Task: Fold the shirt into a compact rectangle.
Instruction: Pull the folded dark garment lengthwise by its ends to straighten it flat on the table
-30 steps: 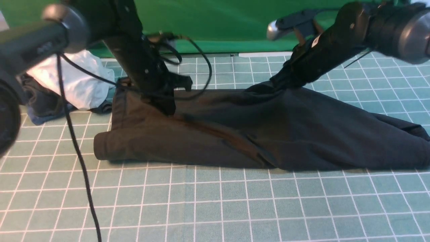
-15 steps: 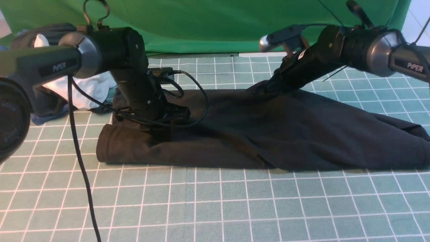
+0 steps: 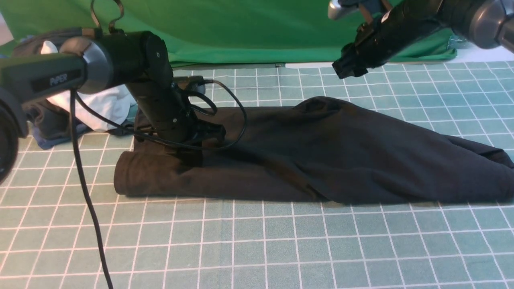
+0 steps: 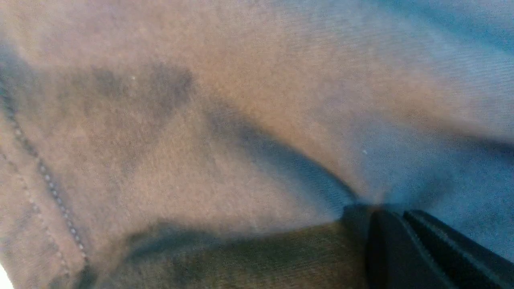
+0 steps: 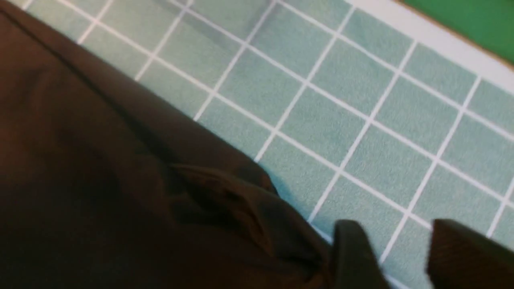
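Note:
The black shirt [image 3: 341,160] lies as a long folded band across the green grid mat [image 3: 257,241], with a low hump at its far edge. My left gripper [image 3: 192,158] is down on the shirt's left part. In the left wrist view the left gripper [image 4: 377,216] is shut, and the cloth [image 4: 241,80] puckers into its tip. My right gripper [image 3: 346,69] hangs in the air above and behind the shirt. In the right wrist view the right gripper [image 5: 401,253] is open over bare mat, beside the shirt's edge [image 5: 100,180].
A white garment [image 3: 100,102] and a dark grey and blue bundle [image 3: 48,128] lie at the back left, close to the shirt's left end. A black cable [image 3: 86,192] hangs from the left arm over the mat. A green backdrop [image 3: 261,28] closes the far side.
My right gripper has opened, let go of the shirt's far edge and risen up and back; the raised cloth has sunk to a low hump. The left gripper lowered onto the shirt.

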You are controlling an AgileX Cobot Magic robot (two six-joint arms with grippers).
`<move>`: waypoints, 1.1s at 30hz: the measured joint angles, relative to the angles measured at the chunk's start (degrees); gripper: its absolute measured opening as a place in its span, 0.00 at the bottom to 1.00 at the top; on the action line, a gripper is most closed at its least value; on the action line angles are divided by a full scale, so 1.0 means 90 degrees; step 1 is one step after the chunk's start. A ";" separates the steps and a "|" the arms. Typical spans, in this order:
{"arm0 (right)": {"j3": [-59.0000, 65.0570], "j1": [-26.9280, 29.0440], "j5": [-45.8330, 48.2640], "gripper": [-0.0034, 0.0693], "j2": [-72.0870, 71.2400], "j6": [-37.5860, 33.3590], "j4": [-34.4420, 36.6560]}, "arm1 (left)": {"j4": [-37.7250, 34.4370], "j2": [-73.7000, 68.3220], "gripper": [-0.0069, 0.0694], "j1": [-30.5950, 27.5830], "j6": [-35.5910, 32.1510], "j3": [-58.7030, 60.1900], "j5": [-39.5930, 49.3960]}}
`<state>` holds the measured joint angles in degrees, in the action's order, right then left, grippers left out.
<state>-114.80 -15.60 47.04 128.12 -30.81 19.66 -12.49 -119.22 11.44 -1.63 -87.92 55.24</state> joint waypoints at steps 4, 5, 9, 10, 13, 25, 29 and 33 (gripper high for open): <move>-0.0002 -0.0121 0.0006 0.59 0.0218 -0.0108 0.0006 | 0.0000 0.0010 0.09 0.0000 0.0000 0.0007 0.0000; -0.0002 -0.0151 0.0022 0.60 0.0307 -0.0122 0.0006 | 0.0000 0.0010 0.09 0.0000 0.0000 0.0007 0.0000; -0.0002 -0.0240 0.0071 0.60 0.0630 -0.0125 0.0000 | 0.0000 0.0010 0.09 0.0000 0.0000 0.0010 0.0000; -0.0002 -0.0251 0.0083 0.60 0.0698 -0.0125 0.0000 | 0.0000 0.0010 0.09 0.0000 0.0000 0.0010 0.0000; -0.0002 -0.0318 0.0033 0.55 0.0812 -0.0127 -0.0007 | 0.0000 0.0010 0.09 0.0000 0.0000 0.0010 0.0000; -0.0002 -0.0081 -0.0303 0.09 0.0827 0.0311 -0.0160 | 0.0026 0.0010 0.09 0.0000 0.0136 0.0015 -0.0044; -0.0002 -0.0029 -0.0297 0.09 0.0827 0.0394 -0.0166 | 0.0026 0.0010 0.09 0.0000 0.0136 0.0015 -0.0051; -0.0002 -0.0029 -0.0313 0.15 0.0827 0.0478 -0.0195 | 0.0033 0.0017 0.09 0.0000 0.0138 0.0015 -0.0105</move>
<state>-114.82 -15.86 44.23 135.56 -26.50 17.90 -12.19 -119.07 11.44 -0.39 -87.79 54.30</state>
